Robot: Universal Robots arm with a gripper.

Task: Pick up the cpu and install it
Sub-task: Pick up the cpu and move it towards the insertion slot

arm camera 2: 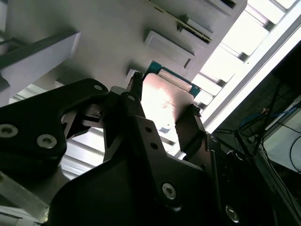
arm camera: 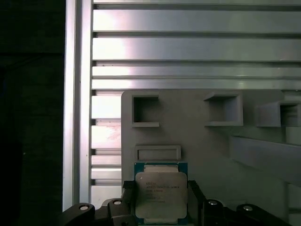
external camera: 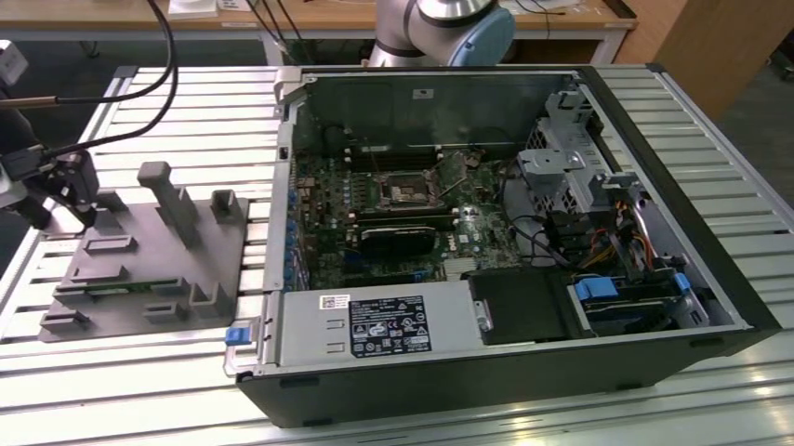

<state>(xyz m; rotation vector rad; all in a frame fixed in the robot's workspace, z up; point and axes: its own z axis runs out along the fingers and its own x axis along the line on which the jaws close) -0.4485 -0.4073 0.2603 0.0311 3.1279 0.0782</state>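
The cpu (arm camera: 161, 195), a small square chip with a shiny silver top and a green rim, sits between my gripper's (arm camera: 160, 187) two black fingers, which press on its opposite sides. In the second wrist view the cpu (arm camera 2: 165, 101) catches the light, with my gripper (arm camera 2: 164, 94) shut on it just over the grey plastic tray (arm camera 2: 94, 28). In the exterior view my gripper (external camera: 74, 197) hangs at the tray's (external camera: 137, 269) far corner on the exterior view's left. The dark square socket (external camera: 407, 193) lies open on the motherboard inside the computer case (external camera: 694, 269).
Upright blocks and small pockets (arm camera: 145, 110) stand on the tray close to my fingers. The slatted metal table (arm camera: 188, 42) runs under everything. Black cables (external camera: 137, 84) trail from my wrist across the table. The robot arm's base (external camera: 447, 28) stands behind the case.
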